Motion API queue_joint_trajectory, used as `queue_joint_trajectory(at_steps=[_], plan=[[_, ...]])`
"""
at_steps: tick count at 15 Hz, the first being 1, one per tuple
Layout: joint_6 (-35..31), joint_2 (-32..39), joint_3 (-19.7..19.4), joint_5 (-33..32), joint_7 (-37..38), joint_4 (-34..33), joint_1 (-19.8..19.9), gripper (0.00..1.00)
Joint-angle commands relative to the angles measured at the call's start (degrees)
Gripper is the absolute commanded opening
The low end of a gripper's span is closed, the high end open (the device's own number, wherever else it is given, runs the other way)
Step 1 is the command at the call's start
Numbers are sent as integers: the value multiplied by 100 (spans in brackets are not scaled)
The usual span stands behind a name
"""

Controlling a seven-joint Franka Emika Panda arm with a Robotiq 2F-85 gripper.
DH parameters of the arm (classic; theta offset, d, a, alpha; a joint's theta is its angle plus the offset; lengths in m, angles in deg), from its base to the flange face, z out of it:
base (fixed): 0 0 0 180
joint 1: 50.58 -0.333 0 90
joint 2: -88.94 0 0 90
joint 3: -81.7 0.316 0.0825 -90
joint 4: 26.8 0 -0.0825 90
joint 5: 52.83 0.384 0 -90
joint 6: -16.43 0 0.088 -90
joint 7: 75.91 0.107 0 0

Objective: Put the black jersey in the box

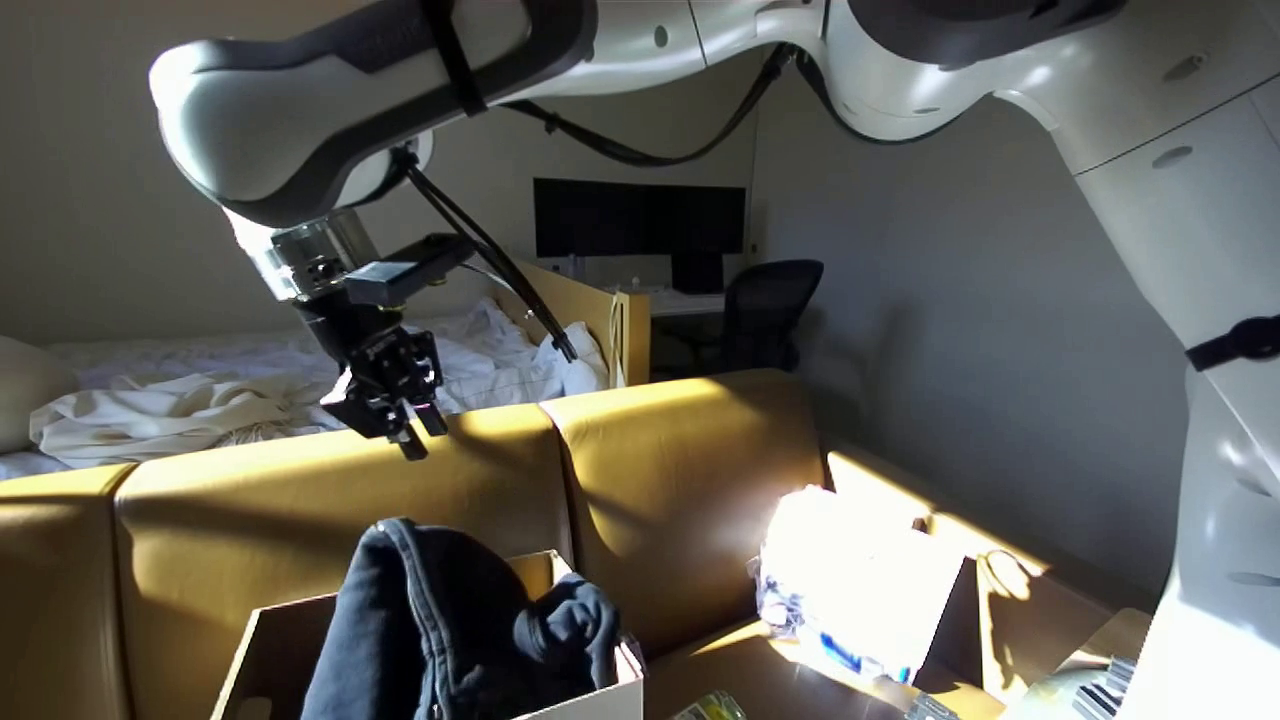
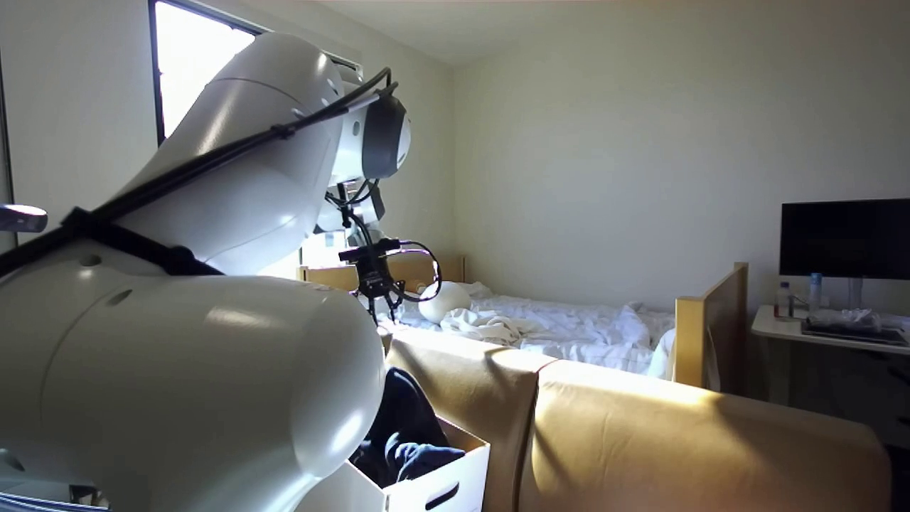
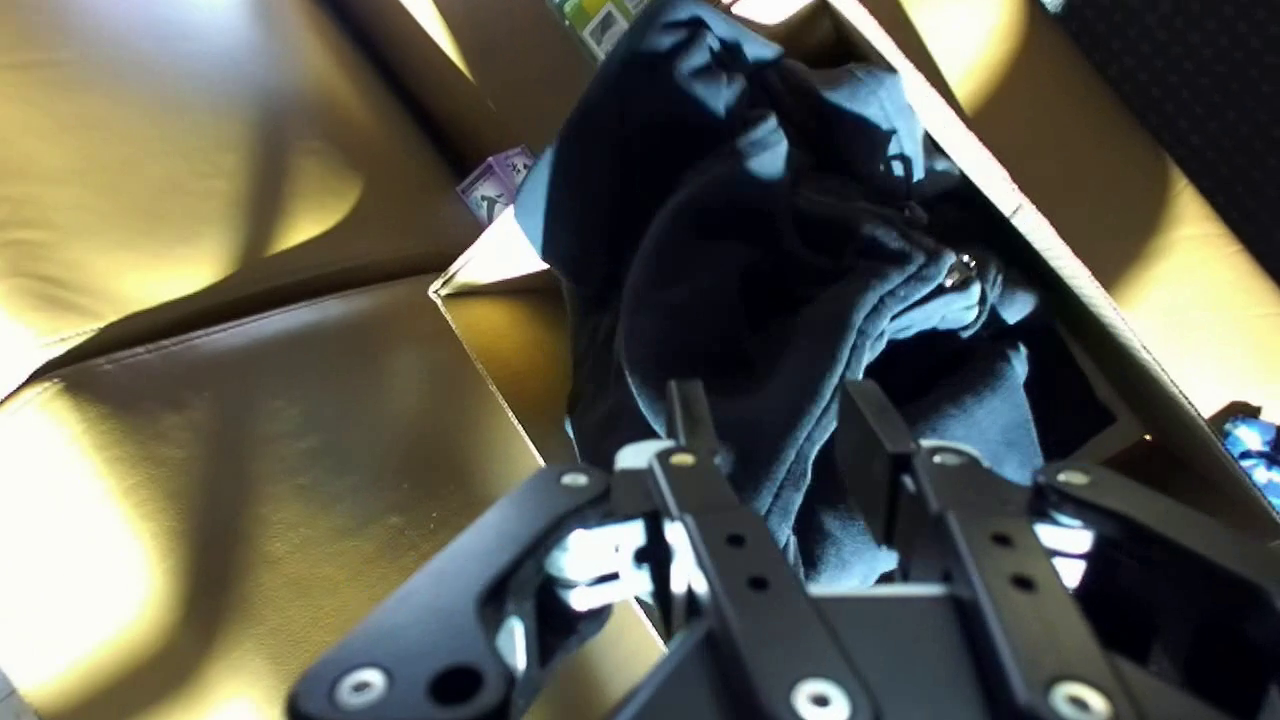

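The black jersey bulges from the box. Above it, at twelve o'clock, the gripper hangs, jaws apart.

Open air separates the end effector from the black jersey, whose hump stands above the walls of the box and clogs most of its mouth, with gaps inside the rim, while the backrest closes off the rear edge of the bench.
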Motion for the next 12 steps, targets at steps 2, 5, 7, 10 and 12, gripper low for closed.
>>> queue_joint_trajectory(at_steps=[2,5,7,10,12], plan=[[-236,-501,52,137,-597,258,441,77],[-375,-1148,-16,165,-441,527,788,96],[-327,-1515,-167,-16,-248,581,926,100],[-112,-2153,-455,127,133,701,1251,100],[-64,-2563,-678,186,265,868,1505,100]])
